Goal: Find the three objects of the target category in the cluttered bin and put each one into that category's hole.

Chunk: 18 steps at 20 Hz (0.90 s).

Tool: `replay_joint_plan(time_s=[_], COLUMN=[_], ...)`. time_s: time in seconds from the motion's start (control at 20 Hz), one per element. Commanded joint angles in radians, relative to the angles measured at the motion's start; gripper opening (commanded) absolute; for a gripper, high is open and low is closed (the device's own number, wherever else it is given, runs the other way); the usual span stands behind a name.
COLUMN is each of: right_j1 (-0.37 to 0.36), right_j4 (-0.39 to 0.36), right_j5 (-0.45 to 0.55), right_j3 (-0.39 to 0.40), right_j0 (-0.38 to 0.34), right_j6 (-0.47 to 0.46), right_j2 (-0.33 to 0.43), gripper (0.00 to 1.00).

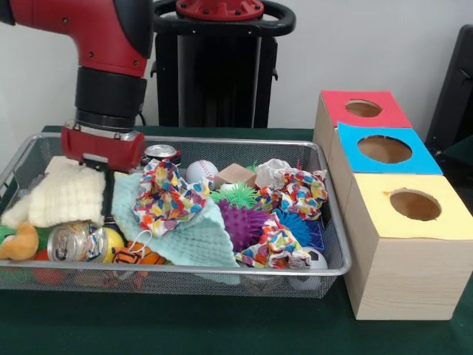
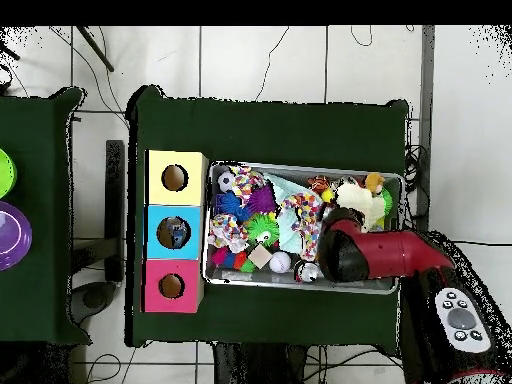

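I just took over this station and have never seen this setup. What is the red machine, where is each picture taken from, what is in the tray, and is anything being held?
The red and black machine is a robot arm ending in a gripper. One picture looks across the table toward the robot; the other looks straight down from above, where the arm comes in from the lower right.

On the green table sits a wire mesh bin full of clutter: crumpled colourful paper, a purple spiky ball, a green spiky ball, a baseball, a crushed can, a cream cloth and a light green cloth.

Beside the bin stand three wooden boxes, each with a round hole on top: red, blue and yellow.

The gripper is low over the cloths. Whether it holds anything cannot be seen.
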Motion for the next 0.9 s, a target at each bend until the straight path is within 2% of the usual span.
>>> replay_joint_plan(time_s=[0.05,0.45,0.9], right_j1=[-0.020,-0.007,0.022], right_j4=[0.049,0.141,0.250], right_j5=[-0.030,-0.107,-0.173], right_j3=[0.072,0.106,0.131], right_j0=[0.119,0.282,0.366], right_j6=[0.138,0.244,0.231], right_j2=[-0.024,-0.179,-0.263], gripper=[0.00,0.00,0.00])
